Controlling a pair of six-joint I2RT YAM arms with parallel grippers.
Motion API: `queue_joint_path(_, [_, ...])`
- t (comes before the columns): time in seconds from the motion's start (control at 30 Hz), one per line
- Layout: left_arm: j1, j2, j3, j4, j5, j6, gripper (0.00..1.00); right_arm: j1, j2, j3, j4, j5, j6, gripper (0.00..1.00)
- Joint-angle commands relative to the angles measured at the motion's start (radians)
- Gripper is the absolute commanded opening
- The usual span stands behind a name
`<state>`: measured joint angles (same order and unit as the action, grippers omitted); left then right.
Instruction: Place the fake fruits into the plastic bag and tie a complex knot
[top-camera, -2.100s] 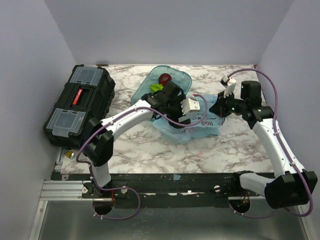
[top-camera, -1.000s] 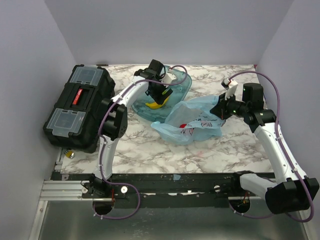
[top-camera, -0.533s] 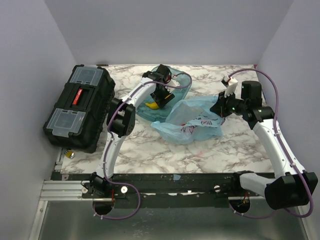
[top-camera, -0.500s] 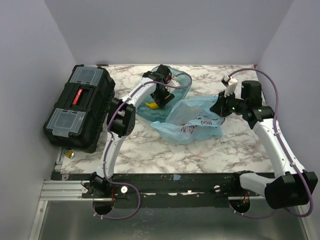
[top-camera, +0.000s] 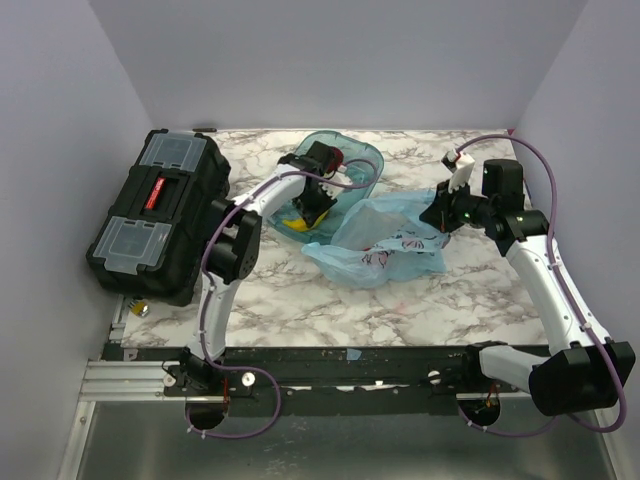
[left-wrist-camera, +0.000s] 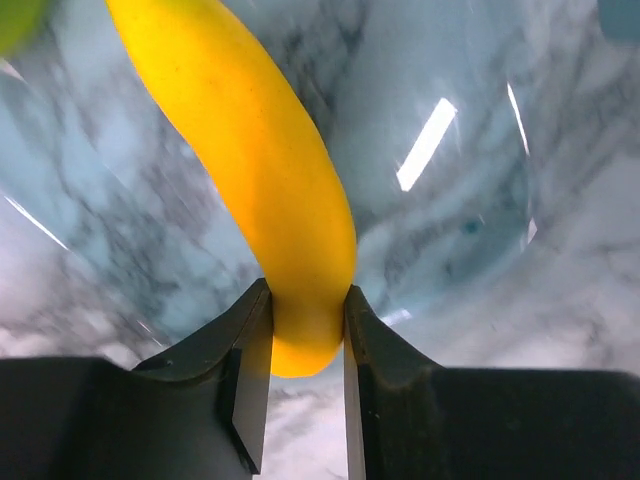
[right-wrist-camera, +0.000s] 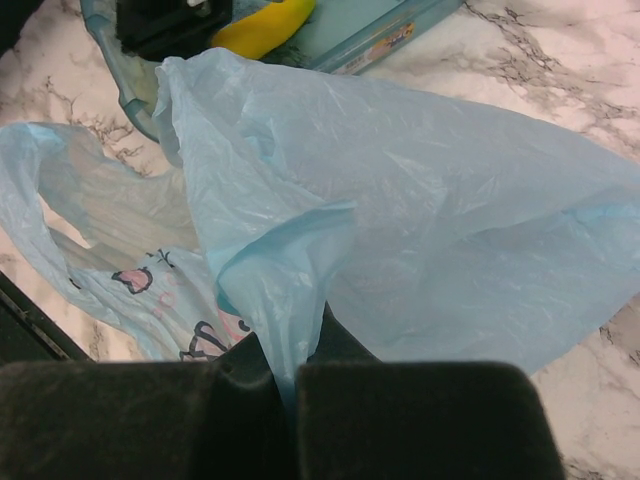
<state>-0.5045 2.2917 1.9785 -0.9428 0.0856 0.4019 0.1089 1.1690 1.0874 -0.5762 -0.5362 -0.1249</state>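
Note:
My left gripper is shut on the lower end of the yellow banana, which lies in the clear teal tray. A green piece shows at the top left corner of the left wrist view. From above, the left gripper reaches down into the tray, with the banana just beside it. The light-blue plastic bag lies to the right of the tray. My right gripper is shut on a fold of the bag's rim and holds it up. The bag's mouth faces the tray.
A black toolbox stands at the table's left edge. The tray touches the bag's far side, with the banana just past the raised rim. Grey walls close in the back and sides.
The left jaws have closed from wide open onto the banana's end, and the left wrist has moved across and down into the tray. The right arm and the bag have stayed put.

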Motion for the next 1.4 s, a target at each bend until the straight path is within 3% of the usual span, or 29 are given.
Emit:
queue_joint_path(0.0, [0.032, -0.196, -0.177, 0.121, 0.087, -0.115, 0.00, -0.006, -0.003, 0.021, -0.014, 0.002, -0.016, 0.01])
queue_joint_path(0.17, [0.061, -0.427, -0.213, 0.298, 0.248, -0.185, 0.00, -0.007, 0.017, 0.038, -0.009, -0.032, -0.003, 0.01])
queue_joint_path(0.37, [0.052, -0.635, -0.308, 0.591, 0.564, -0.339, 0.00, -0.006, 0.041, 0.073, 0.013, -0.026, 0.054, 0.01])
queue_joint_path(0.6, [-0.104, -0.746, -0.493, 0.881, 0.647, -0.526, 0.00, -0.006, 0.053, 0.100, 0.063, -0.026, 0.187, 0.01])
queue_joint_path(0.73, [-0.184, -0.771, -0.680, 1.138, 0.632, -0.568, 0.00, -0.007, 0.065, 0.125, 0.089, -0.037, 0.238, 0.01])
queue_joint_path(0.9, [-0.218, -0.725, -0.802, 1.291, 0.604, -0.521, 0.00, -0.007, 0.072, 0.141, 0.088, -0.052, 0.251, 0.01])
queue_joint_path(1.07, [-0.246, -0.644, -0.850, 1.236, 0.541, -0.430, 0.00, -0.007, 0.076, 0.149, 0.091, -0.068, 0.258, 0.01])
queue_joint_path(1.37, [-0.267, -0.505, -0.705, 0.847, 0.391, -0.281, 0.00, -0.006, 0.078, 0.151, 0.088, -0.083, 0.246, 0.01])
